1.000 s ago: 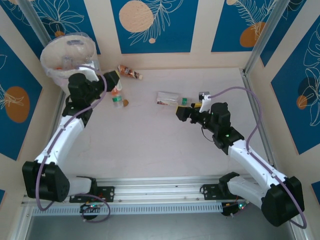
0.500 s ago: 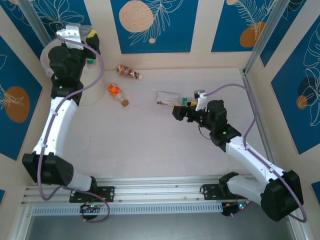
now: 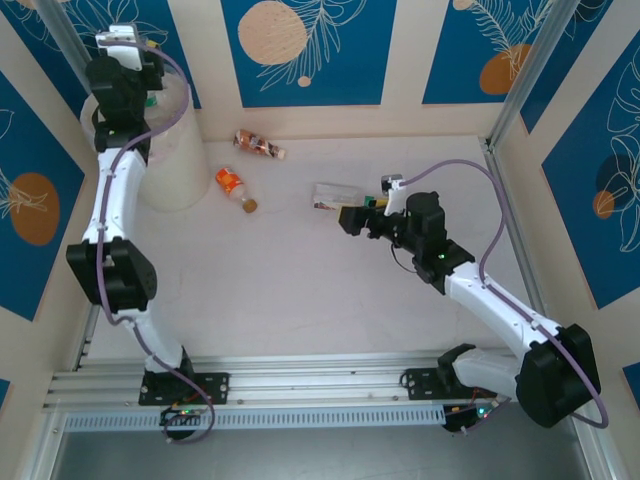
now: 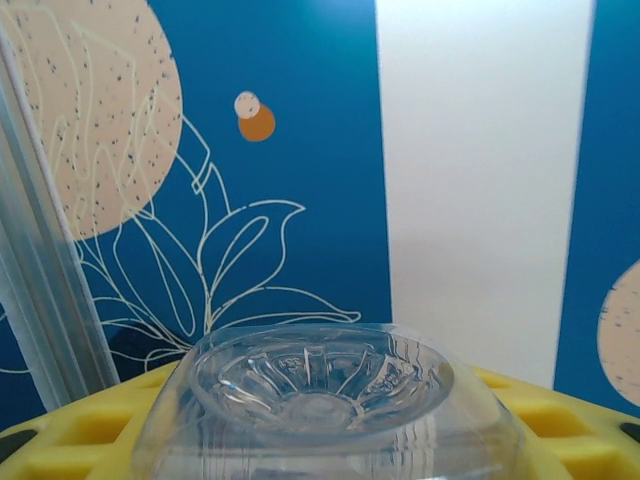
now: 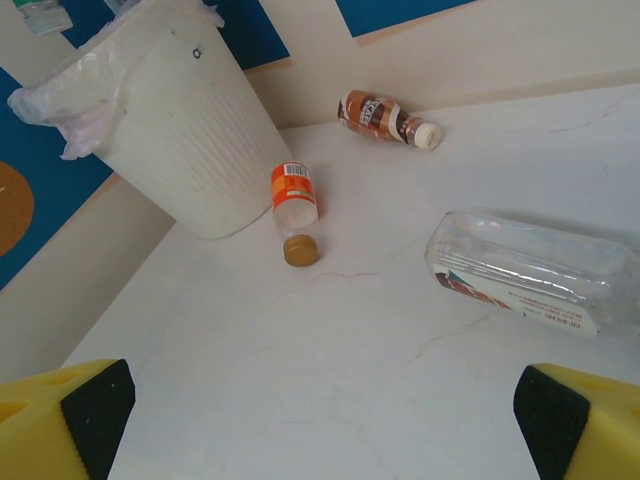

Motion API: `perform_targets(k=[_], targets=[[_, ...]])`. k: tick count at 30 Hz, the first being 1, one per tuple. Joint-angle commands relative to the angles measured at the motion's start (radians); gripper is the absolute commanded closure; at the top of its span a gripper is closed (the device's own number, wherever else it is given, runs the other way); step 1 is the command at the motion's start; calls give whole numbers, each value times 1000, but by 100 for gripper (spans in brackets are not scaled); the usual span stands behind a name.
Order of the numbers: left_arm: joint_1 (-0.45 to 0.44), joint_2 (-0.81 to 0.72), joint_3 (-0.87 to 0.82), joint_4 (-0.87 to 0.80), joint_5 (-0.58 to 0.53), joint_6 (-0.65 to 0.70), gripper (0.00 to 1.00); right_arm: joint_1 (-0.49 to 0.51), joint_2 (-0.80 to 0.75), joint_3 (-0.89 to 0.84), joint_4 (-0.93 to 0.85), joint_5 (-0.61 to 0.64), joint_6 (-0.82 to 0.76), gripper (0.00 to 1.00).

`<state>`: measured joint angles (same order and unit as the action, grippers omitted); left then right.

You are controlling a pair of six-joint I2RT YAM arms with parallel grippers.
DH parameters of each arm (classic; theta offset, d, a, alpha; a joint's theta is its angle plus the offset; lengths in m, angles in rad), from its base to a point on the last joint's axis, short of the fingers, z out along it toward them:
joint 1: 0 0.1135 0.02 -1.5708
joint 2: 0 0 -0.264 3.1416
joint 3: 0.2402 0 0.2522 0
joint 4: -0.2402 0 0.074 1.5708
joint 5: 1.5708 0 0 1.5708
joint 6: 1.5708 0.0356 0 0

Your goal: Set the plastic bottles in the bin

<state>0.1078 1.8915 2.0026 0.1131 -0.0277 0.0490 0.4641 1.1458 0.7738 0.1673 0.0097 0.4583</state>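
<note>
From above, the left gripper (image 3: 145,65) hangs high over the bin (image 3: 178,170) in the far left corner of the table (image 3: 300,290), close to the bin's far rim. A release there could hit the rim or fall behind the bin. The right gripper (image 3: 350,218) sits just beside a flattened bottle (image 3: 335,197) near the middle of the far edge. An orange-label bottle (image 3: 232,183) and a brown bottle (image 3: 258,144) lie between that one and the bin. In the left wrist view the jaws pinch a clear bottle (image 4: 320,385), its ribbed bottom facing the wall (image 4: 480,150). The thin plastic may buckle or slip loose, and I cannot tell whether the bin's mouth is underneath. In the right wrist view the jaws are spread with nothing between them, and the flattened bottle lies ahead, off to the right. Closing from this line would likely shove the slick, crushed shell away rather than catch it.
</note>
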Motion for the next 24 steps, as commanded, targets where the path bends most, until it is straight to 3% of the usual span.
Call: perform_targets(k=[1,6,9,11,13,18,24], targets=[[31,79,153,-174,63,-89,100,12,24,48,-15,30,-24,0],[35,190,235,-310,144,-208,99,19,75,76,-14,41,-32,1],[35,232,250,-351,222,-263,70,24,115,103,-24,37,-34,0],[34,237,263,-366,234,-277,34,28,139,124,-43,35,-42,0],[35,232,292,-403,232,-276,18,36,156,143,-59,36,-55,0],[36,184,305,-465,194,-280,0,46,179,157,-64,47,-73,0],[36,151,297,-522,98,-316,0,47,175,159,-77,50,-84,0]])
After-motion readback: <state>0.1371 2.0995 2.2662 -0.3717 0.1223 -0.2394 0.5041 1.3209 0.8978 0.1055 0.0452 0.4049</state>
